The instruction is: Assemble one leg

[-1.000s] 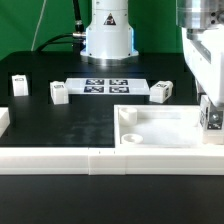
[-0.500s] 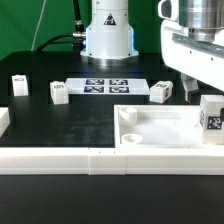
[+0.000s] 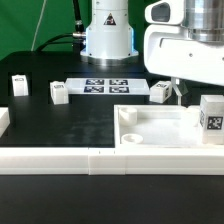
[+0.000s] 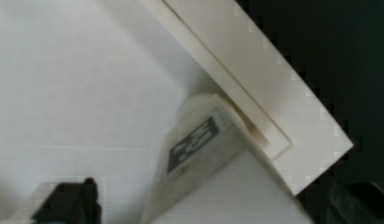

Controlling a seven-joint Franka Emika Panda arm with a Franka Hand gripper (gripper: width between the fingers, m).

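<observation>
Leg [image 3: 211, 118] sits upright on the white panel [image 3: 160, 128] at its corner toward the exterior view's right, tag facing the camera; the wrist view shows the same leg [image 4: 210, 140] tucked against the panel's raised rim [image 4: 260, 85]. Looks like a small rigid plastic block: light, stiff, smooth-sided, so probably a bit slippery. Best hold would be across two opposite flat sides, low enough that it doesn't tip. Three more legs stand on the black table [image 3: 60, 125]: one [image 3: 160, 92] just beside the marker board [image 3: 106, 86], one [image 3: 58, 93] on that board's other side, one [image 3: 18, 85] further toward the exterior view's left. Tool [image 3: 181, 92] hangs above the panel, apart from the leg and holding nothing visible; one dark finger [image 4: 66, 200] shows in the wrist view, and the jaws stand open. Versus a second ago: the tool has turned in place and its jaws have opened wider; the leg now stands free in the corner. Other legs unmoved.
</observation>
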